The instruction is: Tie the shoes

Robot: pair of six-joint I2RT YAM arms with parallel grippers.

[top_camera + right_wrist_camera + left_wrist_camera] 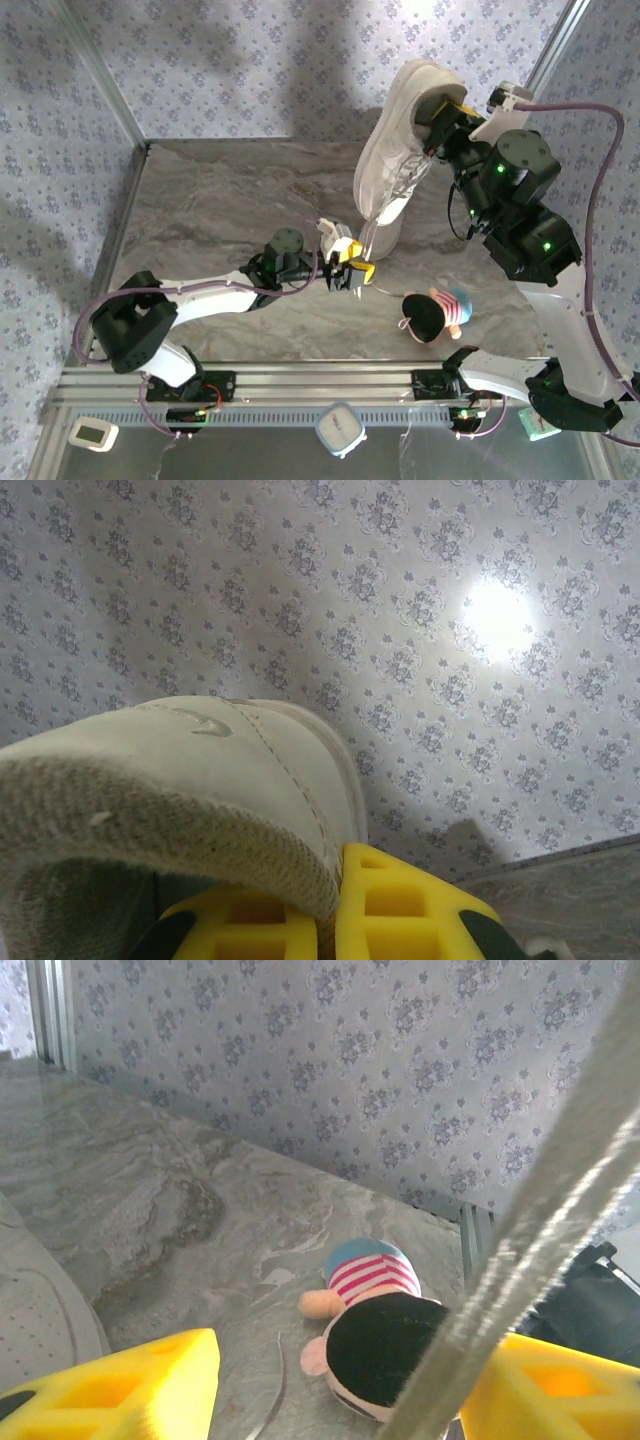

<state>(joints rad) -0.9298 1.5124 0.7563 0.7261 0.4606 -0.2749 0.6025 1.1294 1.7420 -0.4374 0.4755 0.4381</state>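
The sneaker [392,150] is at the desk's [220,210] far right side, heel toward the back wall with the right gripper [438,117] at it. The left gripper [355,262] is just before the toe; the plush toy [437,312] lies to its right.

The shoe [395,140] is white all over, laces included, with a dark inner opening, and the table [220,200] under it is marbled in grey and brown swirls. By the shoe's toe the left gripper [354,262] has yellow fingers [110,1385], and the plush toy [435,312] near that toe is black with pink-and-white stripes and a blue band. Behind the shoe the walls [250,60] are pale lilac-grey, printed with small repeating floral sprigs
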